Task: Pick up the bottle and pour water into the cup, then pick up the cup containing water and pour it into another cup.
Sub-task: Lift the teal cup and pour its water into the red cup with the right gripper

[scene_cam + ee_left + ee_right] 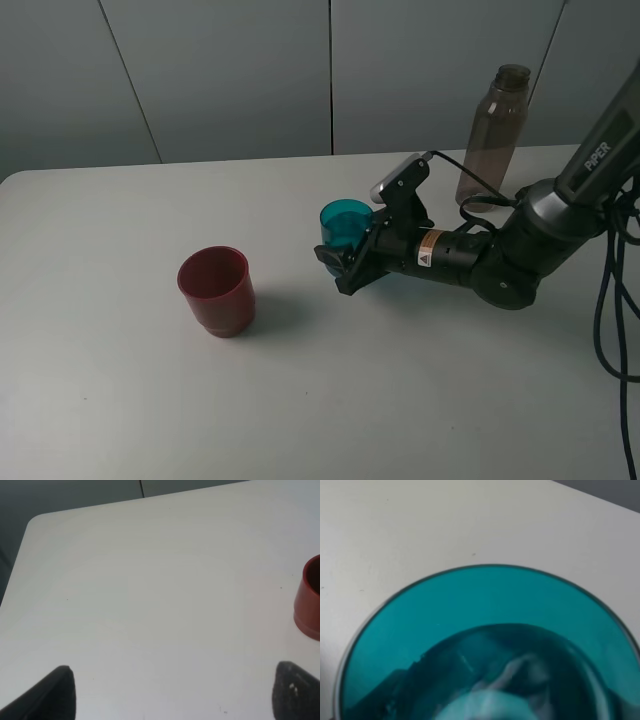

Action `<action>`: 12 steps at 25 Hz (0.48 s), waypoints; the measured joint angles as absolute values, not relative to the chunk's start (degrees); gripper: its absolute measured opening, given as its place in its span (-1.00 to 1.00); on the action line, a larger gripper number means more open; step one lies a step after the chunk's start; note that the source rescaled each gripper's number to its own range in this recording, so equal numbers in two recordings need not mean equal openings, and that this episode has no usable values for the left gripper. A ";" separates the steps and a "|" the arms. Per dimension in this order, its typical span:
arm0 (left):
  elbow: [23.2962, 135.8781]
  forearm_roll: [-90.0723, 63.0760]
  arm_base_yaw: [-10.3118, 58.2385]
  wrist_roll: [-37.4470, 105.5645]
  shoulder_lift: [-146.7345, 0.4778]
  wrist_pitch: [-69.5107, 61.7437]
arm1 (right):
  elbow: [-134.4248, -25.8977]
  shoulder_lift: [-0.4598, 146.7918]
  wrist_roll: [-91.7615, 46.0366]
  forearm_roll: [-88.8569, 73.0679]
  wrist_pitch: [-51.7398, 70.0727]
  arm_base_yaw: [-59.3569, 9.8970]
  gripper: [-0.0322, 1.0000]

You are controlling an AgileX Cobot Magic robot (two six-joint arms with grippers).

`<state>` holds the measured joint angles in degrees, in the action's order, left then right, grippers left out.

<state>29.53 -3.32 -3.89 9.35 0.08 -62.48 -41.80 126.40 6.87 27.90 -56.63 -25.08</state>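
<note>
My right gripper [342, 268] is low at the teal cup [346, 222], its fingers down around the cup's base on the side facing the red cup. From the high camera I cannot tell whether the jaws are clamped on the cup or only bracketing it. The wrist camera looks straight into the cup's mouth [485, 630] and shows no fingers at all. The cup stands roughly upright, and I can't tell whether there is water in it.

Behind the arm, well back from the gripper, the bottle [493, 135] stands upright on the table [120, 380], so I judge I'm on the second half: taking the teal cup. Ahead of the gripper, well apart, sits the red cup [215, 290].

My left gripper [175, 692] is spread wide with nothing between its fingers, and the red cup [310, 600] is off to one side of it.

Next I'd confirm a firm grip, lift level, carry across and tip slowly over the red rim.
</note>
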 joint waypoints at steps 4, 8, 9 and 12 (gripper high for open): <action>29.53 -3.32 -3.89 9.35 0.08 -62.48 | -41.80 123.92 6.87 27.90 -54.76 -25.08 -0.83; 29.53 -3.32 -3.89 9.35 0.08 -62.48 | -41.69 119.72 6.87 27.90 -54.52 -25.08 -0.83; 29.53 -3.32 -3.89 9.35 0.08 -62.48 | -41.69 118.71 6.87 27.90 -53.95 -25.08 -0.83; 29.53 -3.32 -3.89 9.35 0.08 -62.48 | -42.81 116.42 7.83 27.90 -50.27 -25.08 -0.83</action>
<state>29.53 -3.32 -3.89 9.35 0.08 -62.48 -42.81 116.42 7.83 27.90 -50.27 -25.08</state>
